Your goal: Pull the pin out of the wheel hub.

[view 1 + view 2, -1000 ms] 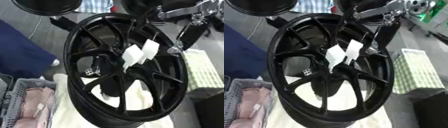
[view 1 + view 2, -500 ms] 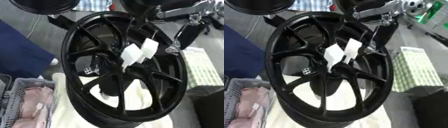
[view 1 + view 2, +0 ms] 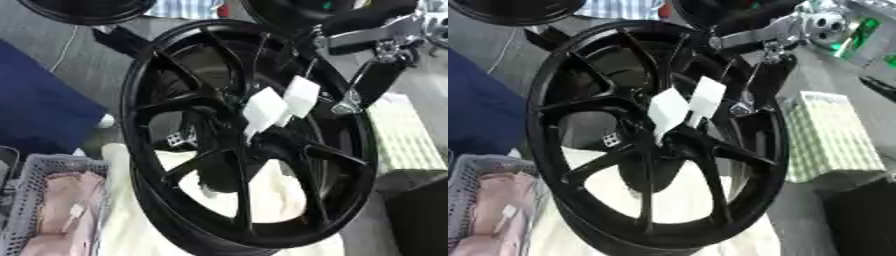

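Observation:
A large black spoked wheel stands tilted on its rim, filling both views. Two white tags hang at its hub; the pin itself I cannot make out among them. My right arm comes in from the upper right with silver joints. Its black right hand reaches down against the wheel's right rim, a silver tip just right of the tags. Its fingers are open and hold nothing. My left hand shows in neither view.
A grey mesh basket with pink cloth sits at the lower left. Cream cloth lies under the wheel. A green checked box stands right of it, a person in dark blue to the left, and another black wheel behind.
My right hand has edged slightly down and left along the rim toward the hub tags. The wheel and tags stay where they were.

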Tool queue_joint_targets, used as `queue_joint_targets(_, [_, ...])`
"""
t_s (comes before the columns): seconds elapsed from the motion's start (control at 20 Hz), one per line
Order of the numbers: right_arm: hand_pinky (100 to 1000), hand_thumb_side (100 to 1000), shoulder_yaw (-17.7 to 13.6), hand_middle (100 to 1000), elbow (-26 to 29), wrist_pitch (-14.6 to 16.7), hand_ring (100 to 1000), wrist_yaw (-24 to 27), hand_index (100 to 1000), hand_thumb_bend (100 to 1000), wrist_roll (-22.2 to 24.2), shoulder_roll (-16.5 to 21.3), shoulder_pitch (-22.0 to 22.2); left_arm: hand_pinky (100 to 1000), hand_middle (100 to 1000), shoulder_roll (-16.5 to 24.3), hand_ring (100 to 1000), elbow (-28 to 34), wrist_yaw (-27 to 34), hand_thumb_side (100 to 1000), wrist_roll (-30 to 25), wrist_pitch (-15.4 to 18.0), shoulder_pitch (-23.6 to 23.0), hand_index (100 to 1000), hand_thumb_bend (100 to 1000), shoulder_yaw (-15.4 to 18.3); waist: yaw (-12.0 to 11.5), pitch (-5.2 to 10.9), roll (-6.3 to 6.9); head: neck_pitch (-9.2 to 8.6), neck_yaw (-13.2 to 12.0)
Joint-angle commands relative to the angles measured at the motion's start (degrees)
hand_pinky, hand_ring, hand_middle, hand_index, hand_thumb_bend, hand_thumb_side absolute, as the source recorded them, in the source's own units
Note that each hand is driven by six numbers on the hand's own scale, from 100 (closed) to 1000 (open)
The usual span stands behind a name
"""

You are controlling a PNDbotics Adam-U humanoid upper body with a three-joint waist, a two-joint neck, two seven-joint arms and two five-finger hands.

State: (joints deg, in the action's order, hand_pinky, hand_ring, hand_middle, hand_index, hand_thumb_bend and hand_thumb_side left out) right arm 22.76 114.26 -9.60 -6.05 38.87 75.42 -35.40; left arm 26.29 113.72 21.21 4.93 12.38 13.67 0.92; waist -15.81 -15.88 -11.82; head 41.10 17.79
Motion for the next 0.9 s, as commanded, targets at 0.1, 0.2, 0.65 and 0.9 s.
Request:
queue_joint_targets(0.1, [935, 100, -1.62, 922, 0.33, 0.68, 995, 0.65, 923, 370, -0.29, 2.97, 0.42, 743, 650, 1.46, 688, 0.87, -0.25, 675, 0.15, 0.10, 0.66, 846, 107, 0.19, -0.12, 0.70, 0.44, -0.78, 0.37])
queue_joint_targets(0.2, [935, 100, -1.73, 922, 0.33, 0.81, 995, 0.69, 923, 370, -0.41, 3.10, 0.66, 743, 650, 1.45, 688, 0.87, -0.25, 675, 0.15, 0.09, 0.67, 846, 107, 0.18, -0.15, 0.68, 0.43, -0.80, 0.40])
queue_joint_targets(0.65, [935, 100, -1.30, 922, 0.33, 1.17, 993, -0.62, 919, 357, -1.14, 2.92, 0.85, 744, 650, 1.37, 687, 0.87, 0.04, 675, 0.07, 0.14, 0.78, 846, 108, 0.24, -0.51, 0.06, 0.59, -1.93, 0.61])
queue_joint_targets(0.9, [934, 100, -1.19, 920, 0.33, 1.31, 992, -1.15, 915, 356, -1.49, 3.06, 1.52, 744, 649, 1.26, 686, 0.87, 0.00, 675, -0.01, 0.14, 0.86, 846, 107, 0.19, -0.67, -0.39, 0.65, -2.89, 0.46])
